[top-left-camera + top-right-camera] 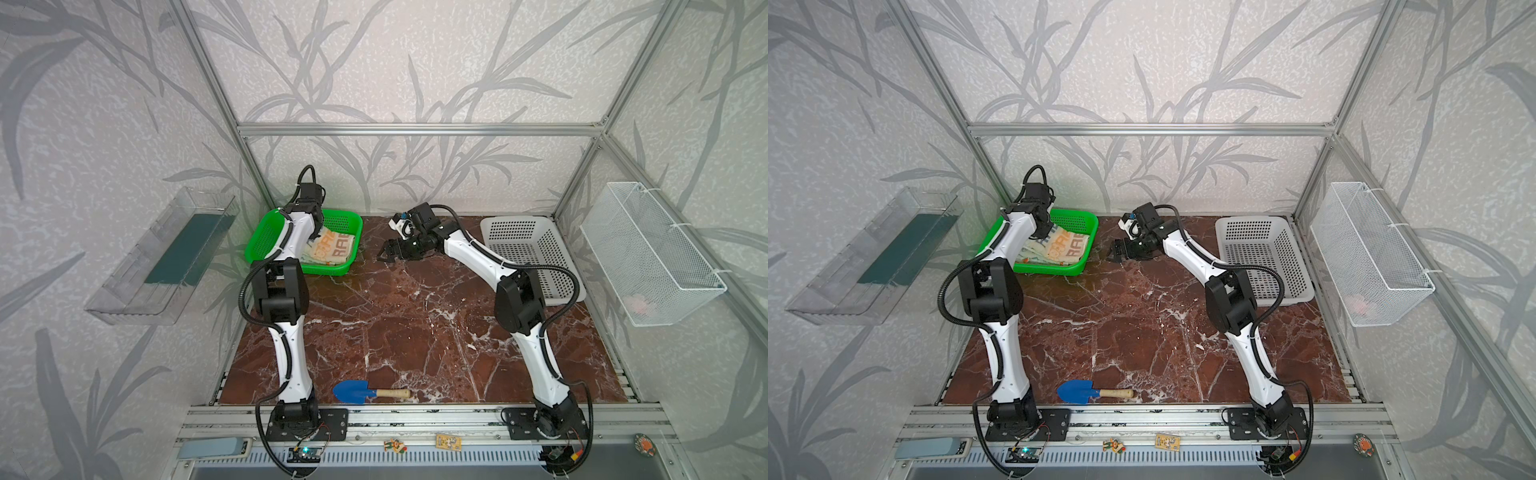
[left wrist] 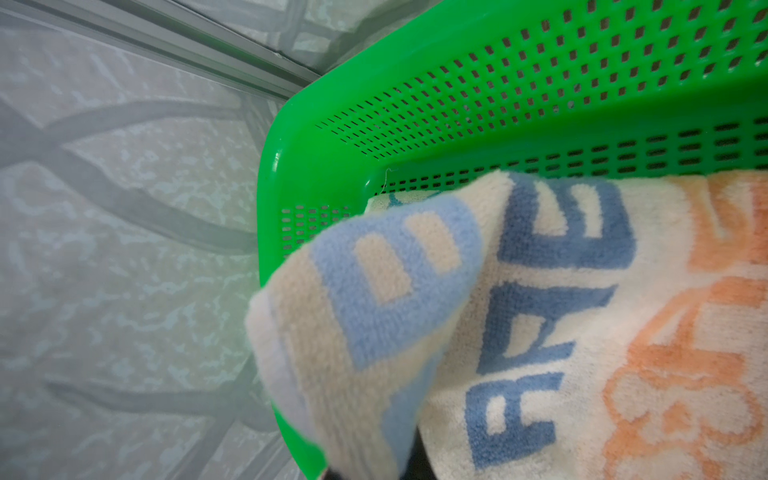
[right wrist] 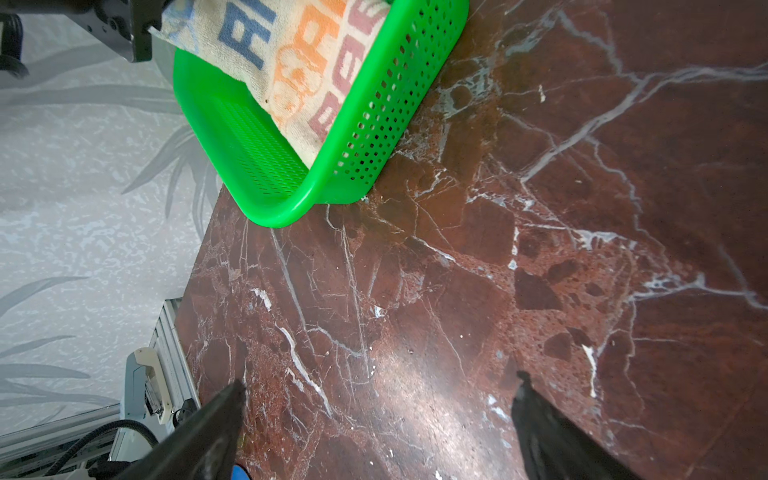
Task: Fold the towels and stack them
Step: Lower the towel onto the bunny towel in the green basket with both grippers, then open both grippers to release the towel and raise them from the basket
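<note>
Left gripper [image 3: 151, 29]: clamped a corner of the orange-blue lettered terry towel [image 2: 540, 311], likely to lay it folded in the green perforated plastic basket [image 2: 457, 83].
Right gripper [image 3: 379, 381]: gaped wide, empty.

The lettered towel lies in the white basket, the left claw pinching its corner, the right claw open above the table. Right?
Not the white one: both top views show the lettered towel in the green basket. The rest holds: the left gripper pinches its corner, and the right gripper is open above the table.
</note>
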You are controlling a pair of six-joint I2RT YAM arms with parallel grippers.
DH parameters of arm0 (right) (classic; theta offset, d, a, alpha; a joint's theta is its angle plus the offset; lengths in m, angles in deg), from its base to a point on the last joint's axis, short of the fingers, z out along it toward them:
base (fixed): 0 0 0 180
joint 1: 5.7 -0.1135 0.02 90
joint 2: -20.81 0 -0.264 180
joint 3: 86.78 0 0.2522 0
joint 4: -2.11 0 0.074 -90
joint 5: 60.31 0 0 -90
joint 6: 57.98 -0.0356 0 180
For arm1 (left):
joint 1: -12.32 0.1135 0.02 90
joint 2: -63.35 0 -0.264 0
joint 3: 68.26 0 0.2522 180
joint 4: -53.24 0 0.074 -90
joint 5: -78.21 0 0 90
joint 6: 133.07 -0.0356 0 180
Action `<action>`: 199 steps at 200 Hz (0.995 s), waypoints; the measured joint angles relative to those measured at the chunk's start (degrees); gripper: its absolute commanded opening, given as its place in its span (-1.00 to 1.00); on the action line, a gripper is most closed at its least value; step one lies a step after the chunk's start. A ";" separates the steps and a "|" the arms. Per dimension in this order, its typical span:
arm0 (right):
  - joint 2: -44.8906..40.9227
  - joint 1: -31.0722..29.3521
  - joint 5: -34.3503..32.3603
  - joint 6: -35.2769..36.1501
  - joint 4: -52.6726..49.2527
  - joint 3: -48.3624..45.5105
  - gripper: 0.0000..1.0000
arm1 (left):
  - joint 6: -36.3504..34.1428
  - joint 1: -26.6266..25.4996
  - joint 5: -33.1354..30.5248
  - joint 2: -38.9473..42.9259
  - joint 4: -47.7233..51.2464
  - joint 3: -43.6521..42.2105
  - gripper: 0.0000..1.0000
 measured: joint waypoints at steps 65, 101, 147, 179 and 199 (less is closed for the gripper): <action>0.00 0.09 0.26 -0.07 0.04 0.02 0.98 | 0.07 0.96 -0.92 -0.11 -1.20 -0.57 -1.00; 0.00 0.24 0.50 0.00 -0.09 0.72 0.98 | 0.04 0.98 -2.75 -1.99 -2.36 -0.81 -1.00; 0.00 0.28 0.68 0.17 -0.26 0.96 0.98 | 0.26 1.01 -4.96 -3.23 -2.73 -0.81 -0.48; 0.00 0.28 0.85 0.17 -0.31 0.96 0.98 | 0.59 1.03 -6.88 -3.23 -4.02 -0.81 0.98; 0.00 0.28 0.87 0.17 -0.31 0.96 0.98 | 1.31 1.05 -7.48 -3.21 -4.76 -0.81 0.98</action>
